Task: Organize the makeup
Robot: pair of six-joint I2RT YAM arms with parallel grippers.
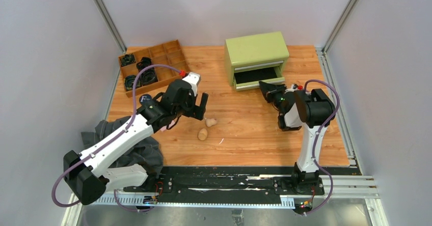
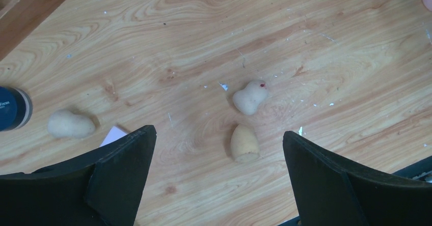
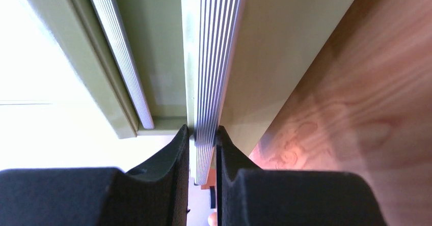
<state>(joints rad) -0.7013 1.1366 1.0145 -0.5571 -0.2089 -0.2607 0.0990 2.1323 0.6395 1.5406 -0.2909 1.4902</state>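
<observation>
The right claw (image 3: 203,134) is clamped on the drawer handle (image 3: 206,73); the left claw (image 2: 218,132) is spread over the sponges (image 2: 244,143) — judged soft and light, best pinched mid-body.

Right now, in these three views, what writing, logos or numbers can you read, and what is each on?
"F": white mark on the dark round compact, top view.
Small white word on the same compact, left wrist view: too blurred and cut off to read.
No writing on the green drawer box, drawer handle or sponges.
</observation>
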